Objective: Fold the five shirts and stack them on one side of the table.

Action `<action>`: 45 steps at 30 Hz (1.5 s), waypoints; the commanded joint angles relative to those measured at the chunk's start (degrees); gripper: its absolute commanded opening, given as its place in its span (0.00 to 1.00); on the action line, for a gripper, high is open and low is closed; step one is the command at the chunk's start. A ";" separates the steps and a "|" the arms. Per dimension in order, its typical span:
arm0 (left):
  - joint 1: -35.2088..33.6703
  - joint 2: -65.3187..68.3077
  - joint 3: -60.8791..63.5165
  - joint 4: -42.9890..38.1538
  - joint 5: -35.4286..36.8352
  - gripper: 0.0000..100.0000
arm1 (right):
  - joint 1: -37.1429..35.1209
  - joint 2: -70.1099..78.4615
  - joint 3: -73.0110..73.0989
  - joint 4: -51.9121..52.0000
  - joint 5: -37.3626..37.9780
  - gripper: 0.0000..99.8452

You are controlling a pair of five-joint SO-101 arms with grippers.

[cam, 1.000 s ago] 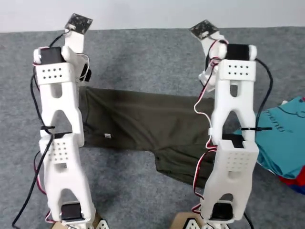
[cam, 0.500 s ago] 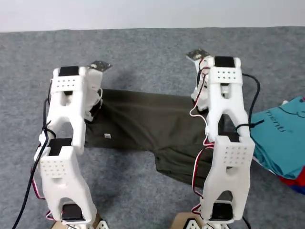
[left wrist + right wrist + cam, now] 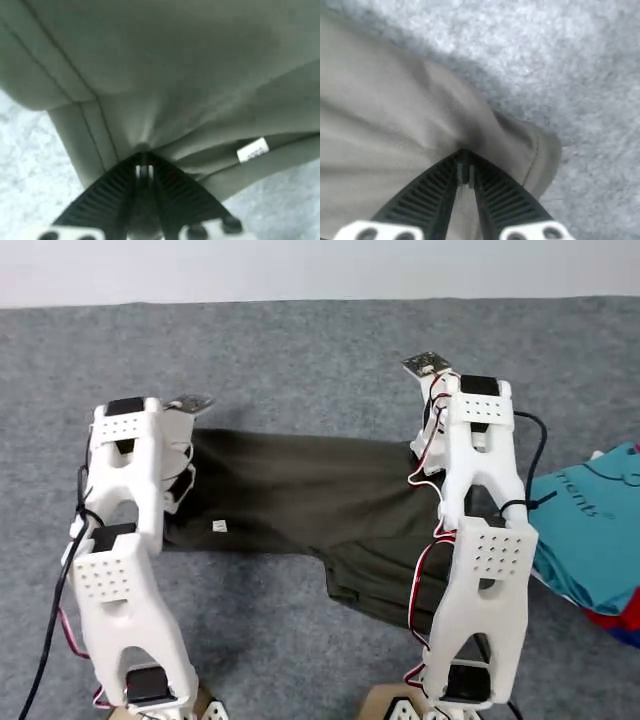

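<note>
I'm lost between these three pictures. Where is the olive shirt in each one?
High view: olive shirt spread between both arms, mid-table.
Left wrist view: bunched in the left gripper.
Right wrist view: pinched near its edge by the right gripper.
Shared landmark: grey table cover.

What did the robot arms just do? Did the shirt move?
Both arms pulled back toward their bases, with the left gripper and right gripper pinching the olive shirt, fingers shut. The shirt barely shifted, and the teal shirt stayed put.

left hand, right hand farther back
</note>
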 commanded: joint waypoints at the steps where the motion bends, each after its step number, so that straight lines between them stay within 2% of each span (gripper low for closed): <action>1: -1.76 0.00 0.31 3.60 -1.85 0.00 | 1.80 -0.31 -0.26 -1.10 0.88 0.01; 6: -2.02 -3.52 0.22 5.01 -2.20 0.00 | 1.54 -0.48 -0.26 -1.80 0.88 0.01; 14: -1.93 -19.25 0.22 5.80 -3.43 0.00 | 1.54 -0.75 -0.26 -0.75 0.88 0.01; 20: -1.67 -28.75 0.22 2.20 -3.08 0.00 | 1.45 -0.84 -0.26 -0.31 0.70 0.01; 23: -0.88 -27.96 0.57 -1.85 -2.46 0.00 | 0.66 -2.24 -0.26 0.84 0.62 0.01; 30: 0.26 -19.16 0.22 -10.73 4.57 0.00 | -1.89 -7.60 -0.26 3.74 0.62 0.01; 33: 0.62 -17.49 0.22 -10.55 5.27 0.00 | -1.98 -10.95 -0.26 7.43 0.70 0.03; 39: 0.44 -17.58 0.22 -9.41 5.54 0.00 | -2.07 -17.45 -0.26 16.75 0.53 0.17; 45: 0.44 -21.36 0.22 -9.32 7.91 0.00 | -4.26 -25.89 3.87 19.30 0.97 0.19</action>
